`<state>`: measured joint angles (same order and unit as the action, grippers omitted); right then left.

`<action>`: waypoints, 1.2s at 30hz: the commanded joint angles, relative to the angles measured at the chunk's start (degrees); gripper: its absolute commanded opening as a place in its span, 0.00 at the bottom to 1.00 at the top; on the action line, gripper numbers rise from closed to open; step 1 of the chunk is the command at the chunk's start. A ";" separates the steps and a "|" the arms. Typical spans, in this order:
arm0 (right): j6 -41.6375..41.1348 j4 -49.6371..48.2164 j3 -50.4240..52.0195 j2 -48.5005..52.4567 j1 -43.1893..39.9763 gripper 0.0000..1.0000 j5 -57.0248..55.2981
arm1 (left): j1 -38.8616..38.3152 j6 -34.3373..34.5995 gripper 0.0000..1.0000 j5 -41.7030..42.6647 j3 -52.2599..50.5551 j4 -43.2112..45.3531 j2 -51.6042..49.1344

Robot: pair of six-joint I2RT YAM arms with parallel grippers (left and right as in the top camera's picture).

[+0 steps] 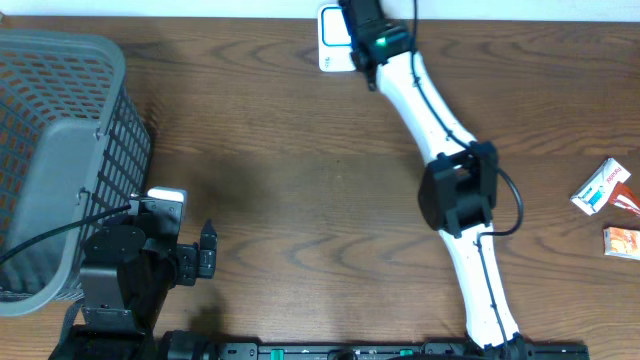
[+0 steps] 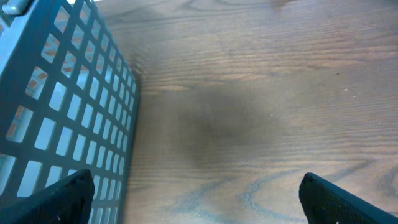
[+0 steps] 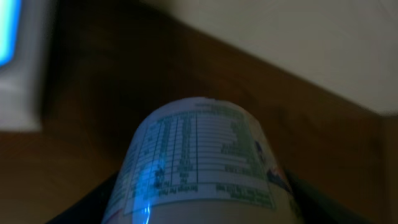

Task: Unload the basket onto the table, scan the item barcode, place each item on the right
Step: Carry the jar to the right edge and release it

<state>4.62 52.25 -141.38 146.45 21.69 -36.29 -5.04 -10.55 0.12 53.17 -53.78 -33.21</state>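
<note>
Overhead: we see right arm (image 1: 440, 110) stretched to scanner (image 1: 331, 50); basket (image 1: 60, 150) well apart from scanner.
Left wrist: left fingers (image 2: 56, 202) spread wide, empty, over bare surface (image 2: 249, 93).
Right wrist: right fingers (image 3: 87, 208) clamp bottle (image 3: 199, 162) just beside scanner. Label glows blue; we judge it is presented for reading. No barcode visible.

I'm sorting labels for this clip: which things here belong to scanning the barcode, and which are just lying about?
Part of the job:
- labelled bottle, held up with blue light on it
- white scanner

Lying about:
- grey basket
- red-and-white box
- orange box
</note>
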 commanded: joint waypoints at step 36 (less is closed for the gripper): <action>-18.78 17.31 10.34 -13.53 -56.13 0.99 34.97 | -0.13 -0.55 0.99 0.33 0.57 0.02 0.37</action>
<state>-10.11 69.14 -126.63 141.71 -34.02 -8.25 -5.04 -10.55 0.12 53.17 -53.76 -33.21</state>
